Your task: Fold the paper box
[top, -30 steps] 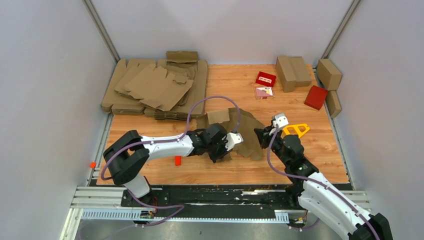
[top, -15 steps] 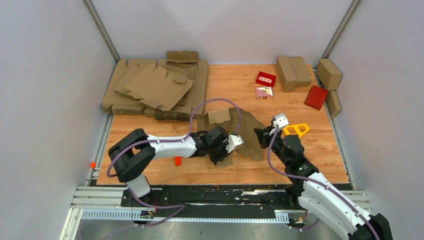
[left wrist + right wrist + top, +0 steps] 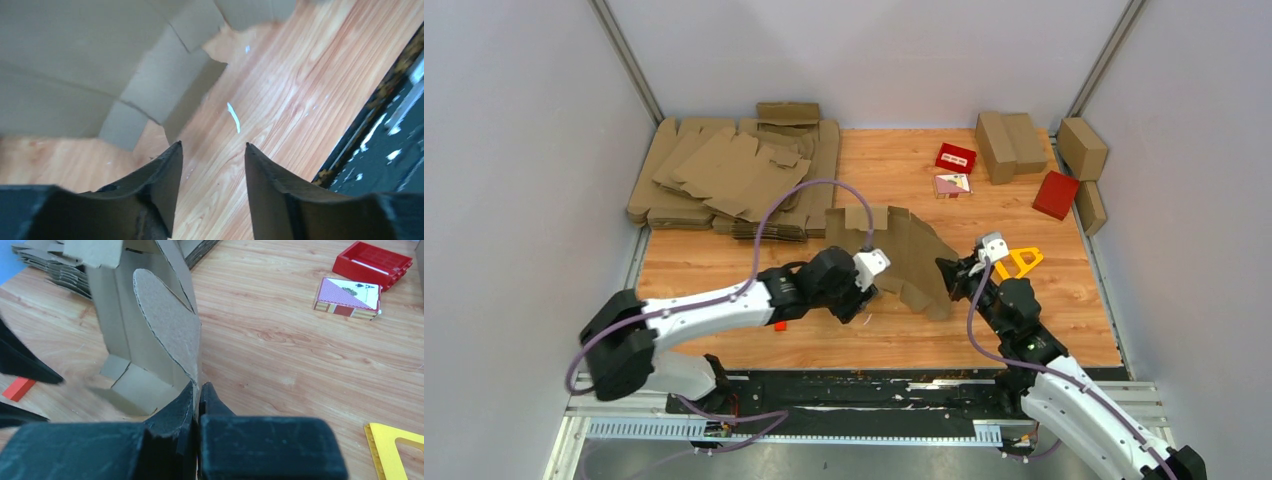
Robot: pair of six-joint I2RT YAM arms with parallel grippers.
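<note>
The paper box (image 3: 904,255) is a brown cardboard piece with flaps, partly stood up at the middle of the table. My right gripper (image 3: 952,272) is at its right edge, shut on a rounded flap (image 3: 167,322) that it pinches at the tips (image 3: 197,387). The box's walls (image 3: 135,340) rise to the left of that flap. My left gripper (image 3: 864,295) is just left of the box, near its lower flaps (image 3: 150,95). It stands open (image 3: 212,145), with only bare wood between its fingers and the cardboard a little ahead of them.
Flat cardboard sheets (image 3: 734,175) are piled at the back left. Folded cartons (image 3: 1009,145) and red boxes (image 3: 1056,194) stand at the back right. A yellow triangular frame (image 3: 1019,260) lies beside my right gripper. A small red block (image 3: 779,325) lies under the left arm.
My left gripper has opened, let go of the cardboard and risen a little. The box now stands more upright. The right gripper keeps its hold on the flap.
</note>
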